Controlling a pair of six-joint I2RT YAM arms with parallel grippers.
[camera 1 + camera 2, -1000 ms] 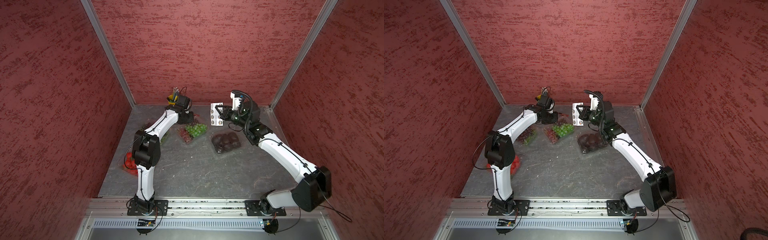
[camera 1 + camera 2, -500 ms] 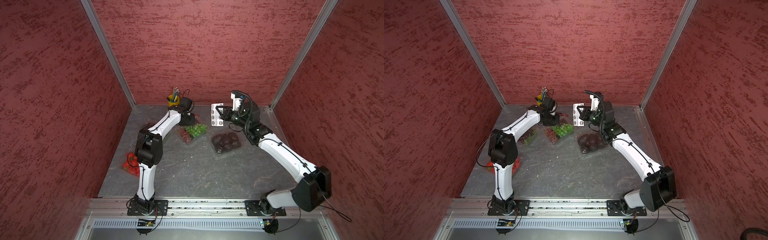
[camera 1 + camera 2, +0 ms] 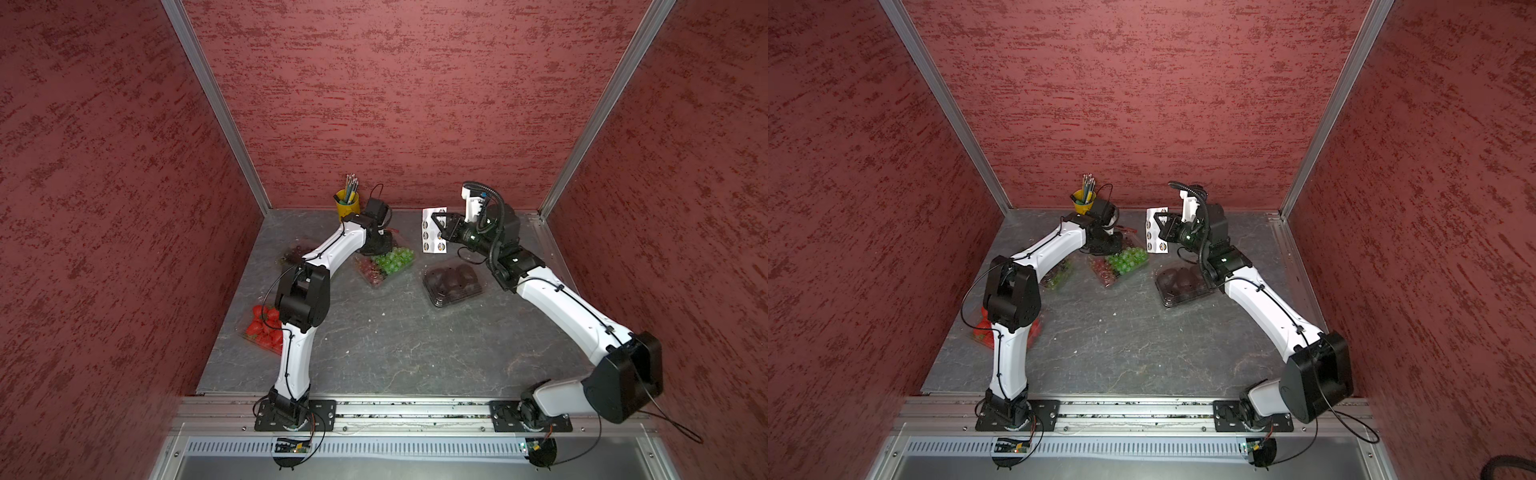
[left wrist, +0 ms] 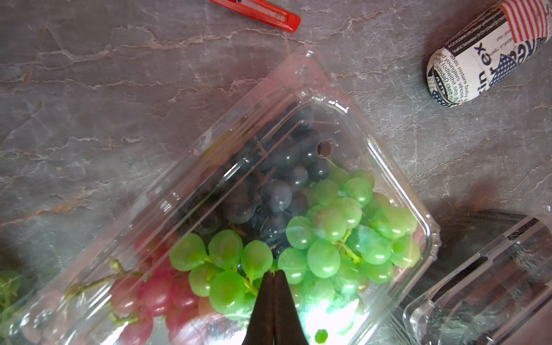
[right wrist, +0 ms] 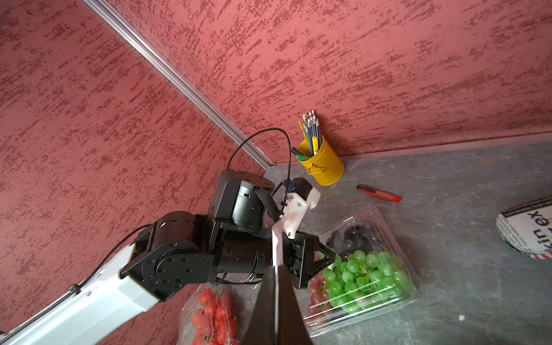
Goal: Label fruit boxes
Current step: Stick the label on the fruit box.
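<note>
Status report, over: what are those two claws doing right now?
Left gripper shut, tips over mixed-grape punnet lid. Right gripper shut on sticker sheet, held aloft. Red box cutter lies apart from punnet.

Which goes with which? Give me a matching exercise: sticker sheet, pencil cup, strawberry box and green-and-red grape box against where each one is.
Things:
1 sticker sheet
2 pencil cup
3 strawberry box
4 green-and-red grape box

Places:
a by the back wall
b at the tip of the shut left gripper
c clamped in the right gripper
d nearest the robot's side

Pairs: 1-c, 2-a, 3-d, 4-b
</note>
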